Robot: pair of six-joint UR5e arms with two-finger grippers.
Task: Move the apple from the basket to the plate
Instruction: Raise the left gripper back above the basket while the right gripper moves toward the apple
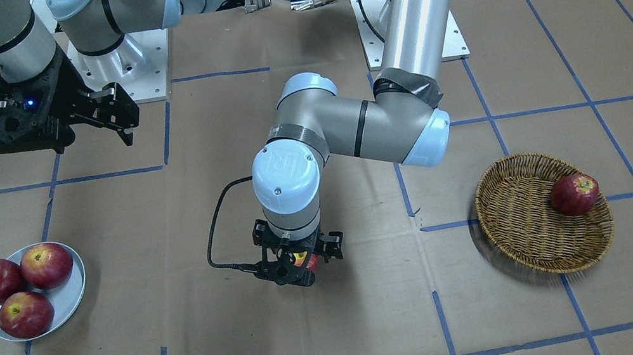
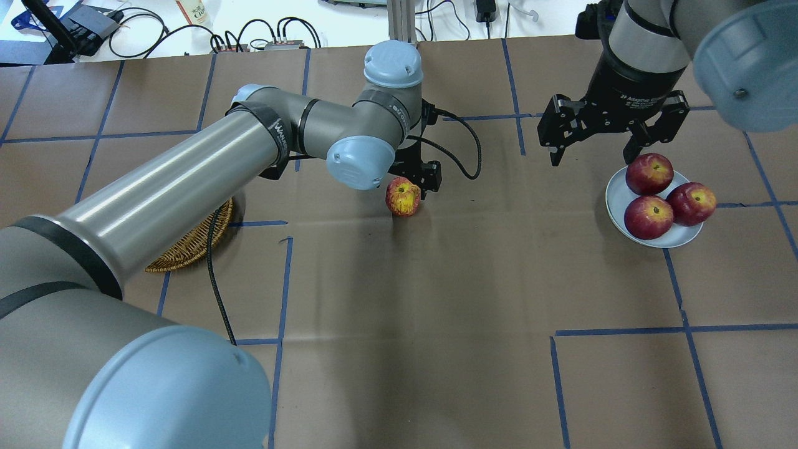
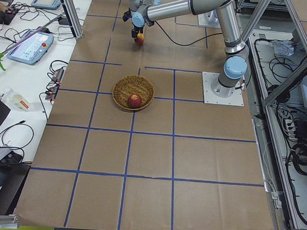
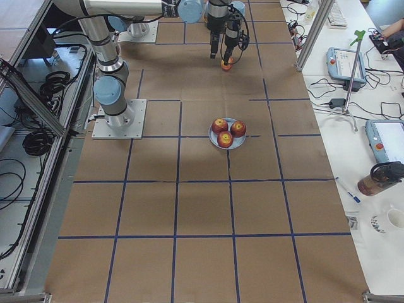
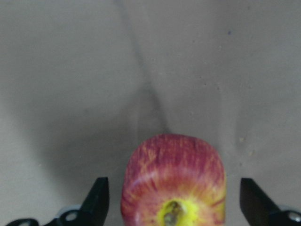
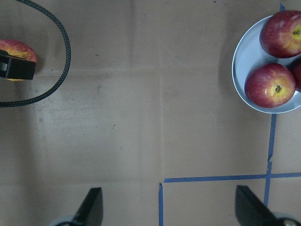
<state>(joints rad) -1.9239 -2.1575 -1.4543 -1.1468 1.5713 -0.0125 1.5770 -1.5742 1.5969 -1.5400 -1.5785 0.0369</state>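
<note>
The streaky orange-red apple [image 2: 403, 196], yellow around its stem dimple, sits stem-up near the middle of the table [image 2: 436, 312], outside both basket and plate. The left gripper [image 1: 302, 261] points straight down over it. Its black fingers [image 5: 99, 197] are spread wide, one on each side with a clear gap to the skin, so nothing grips the fruit, and it appears to rest on the brown paper cover.

That middle spot looks like a hand-over point, because the basket [image 1: 524, 226] lies toward the robot's left end and the plate [image 2: 614, 199] toward its right end, well apart. The right gripper [image 2: 591, 149] hangs near the plate, on the side toward the middle, with its fingers apart and empty, probably waiting its turn.

The basket is round, shallow brown wicker and holds one darker red apple [image 1: 574, 194]. The plate is smooth, pale grey-blue and raised at the rim. Three glossy deep-red apples [image 2: 648, 217] crowd it, so a fourth would fit tightly.
</note>
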